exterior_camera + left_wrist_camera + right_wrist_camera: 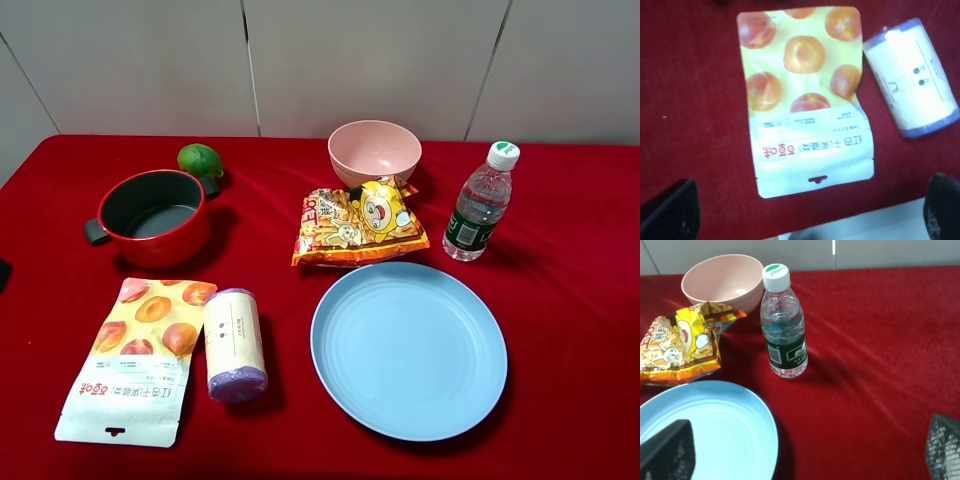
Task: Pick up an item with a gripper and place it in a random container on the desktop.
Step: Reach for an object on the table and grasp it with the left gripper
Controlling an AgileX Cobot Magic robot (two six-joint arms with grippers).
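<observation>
Purple roll (pixel 236 343): on side, near-left of red tabletop (pixel 560 330); long axis near-far, purple end facing near. Adjacent: pouch (pixel 140 355) just left, plate (pixel 410 350) right. Left end effector (pixel 807 210), right end effector (pixel 807 450): fingers wide apart.

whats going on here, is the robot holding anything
Nothing is held at the moment. The left gripper hangs open above the peach snack pouch and the roll of purple bags, which lies on its side on the red cloth right beside the pouch. The right gripper is open too, short of the blue plate, which has nothing on it.
</observation>
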